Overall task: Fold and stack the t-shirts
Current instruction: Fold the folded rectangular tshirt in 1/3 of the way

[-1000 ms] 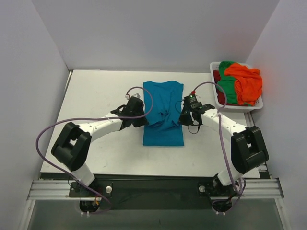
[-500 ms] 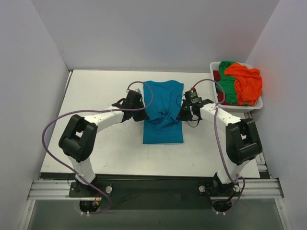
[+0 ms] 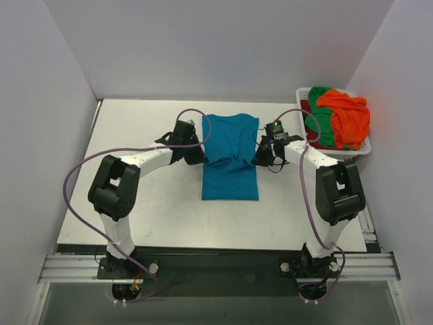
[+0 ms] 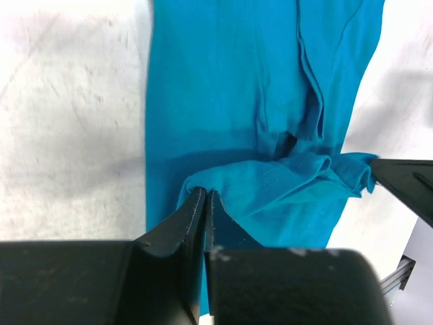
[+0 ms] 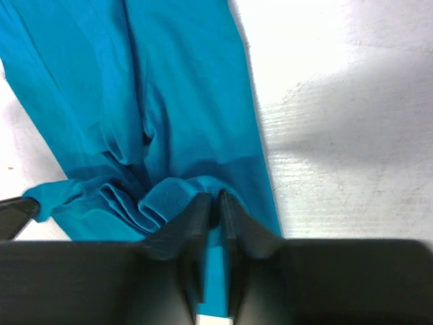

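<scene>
A teal blue t-shirt (image 3: 230, 179) lies lengthwise in the middle of the table, narrowed by side folds. My left gripper (image 3: 198, 157) is shut on the shirt's left edge and holds a bunched fold of it (image 4: 257, 186) above the flat part. My right gripper (image 3: 259, 159) is shut on the right edge, with rolled fabric (image 5: 162, 196) at its fingertips. The lifted fold spans between the two grippers across the shirt's middle. Orange (image 3: 350, 115), green (image 3: 323, 122) and dark red (image 3: 309, 108) t-shirts lie heaped in a white basket (image 3: 338, 151) at the back right.
The basket stands at the table's right edge, close to my right arm. Purple cables (image 3: 81, 177) loop beside both arms. White walls enclose the table on three sides. Bare table surface (image 3: 135, 128) lies left of the shirt.
Both grippers have moved toward the back of the table, carrying the pinched fold of the teal shirt with them. The near part of the shirt has lengthened behind them.
</scene>
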You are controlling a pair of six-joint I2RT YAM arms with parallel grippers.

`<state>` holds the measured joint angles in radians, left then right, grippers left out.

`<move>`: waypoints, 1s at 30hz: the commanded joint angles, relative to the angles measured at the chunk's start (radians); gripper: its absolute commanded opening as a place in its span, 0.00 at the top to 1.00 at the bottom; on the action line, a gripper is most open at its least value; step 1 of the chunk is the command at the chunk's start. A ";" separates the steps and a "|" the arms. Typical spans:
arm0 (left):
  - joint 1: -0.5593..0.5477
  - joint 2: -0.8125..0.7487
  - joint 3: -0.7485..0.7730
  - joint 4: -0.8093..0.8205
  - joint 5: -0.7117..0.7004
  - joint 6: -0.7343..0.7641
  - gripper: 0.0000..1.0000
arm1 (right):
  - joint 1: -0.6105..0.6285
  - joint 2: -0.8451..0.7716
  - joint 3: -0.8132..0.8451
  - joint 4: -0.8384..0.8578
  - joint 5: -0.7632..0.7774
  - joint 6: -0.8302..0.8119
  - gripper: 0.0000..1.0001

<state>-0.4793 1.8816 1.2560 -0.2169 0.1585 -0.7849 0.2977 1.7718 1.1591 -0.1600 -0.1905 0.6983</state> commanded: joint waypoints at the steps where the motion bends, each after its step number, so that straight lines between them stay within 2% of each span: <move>1: 0.025 0.025 0.082 0.025 0.055 0.042 0.87 | -0.017 0.008 0.045 -0.012 -0.010 -0.022 0.83; 3: 0.036 0.040 0.111 0.014 0.076 0.061 0.78 | -0.023 0.018 0.066 -0.015 -0.018 -0.031 0.76; 4: 0.039 0.042 0.120 0.013 0.084 0.067 0.67 | -0.026 0.020 0.071 -0.015 -0.021 -0.033 0.69; 7: 0.062 0.040 0.137 0.002 0.105 0.088 0.47 | -0.038 0.005 0.070 -0.016 -0.018 -0.039 0.55; 11: 0.074 -0.024 0.115 -0.016 0.084 0.102 0.38 | -0.035 -0.066 0.045 -0.021 0.009 -0.062 0.47; 13: 0.068 -0.051 0.082 -0.012 0.065 0.095 0.39 | -0.002 -0.086 0.034 -0.029 0.028 -0.077 0.49; 14: 0.062 -0.074 0.068 -0.010 0.062 0.085 0.45 | 0.014 -0.094 0.034 -0.045 0.052 -0.095 0.50; 16: 0.027 -0.096 0.017 0.017 0.050 0.076 0.51 | 0.081 -0.094 0.034 -0.059 0.089 -0.112 0.53; 17: 0.015 -0.104 0.005 0.028 0.047 0.075 0.55 | 0.104 -0.089 0.040 -0.067 0.104 -0.121 0.55; 18: 0.001 -0.102 -0.004 0.031 0.039 0.070 0.64 | 0.130 -0.075 0.047 -0.072 0.141 -0.129 0.58; 20: -0.033 -0.087 -0.006 0.053 0.053 0.055 0.69 | 0.182 -0.046 0.076 -0.078 0.163 -0.137 0.67; 21: -0.044 -0.061 -0.001 0.060 0.061 0.050 0.77 | 0.192 -0.011 0.089 -0.078 0.160 -0.140 0.70; 22: -0.053 -0.046 0.020 0.070 0.078 0.047 0.80 | 0.204 0.007 0.105 -0.079 0.154 -0.143 0.75; 25: -0.079 0.020 0.069 0.082 0.090 0.047 0.84 | 0.207 0.084 0.163 -0.081 0.149 -0.158 0.79; 30: -0.065 0.148 0.144 0.105 0.122 0.033 0.85 | 0.172 0.213 0.264 -0.082 0.137 -0.172 0.79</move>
<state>-0.5663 1.9717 1.3289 -0.1719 0.2501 -0.7391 0.5030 1.9453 1.3659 -0.2058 -0.0811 0.5495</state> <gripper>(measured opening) 0.149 0.207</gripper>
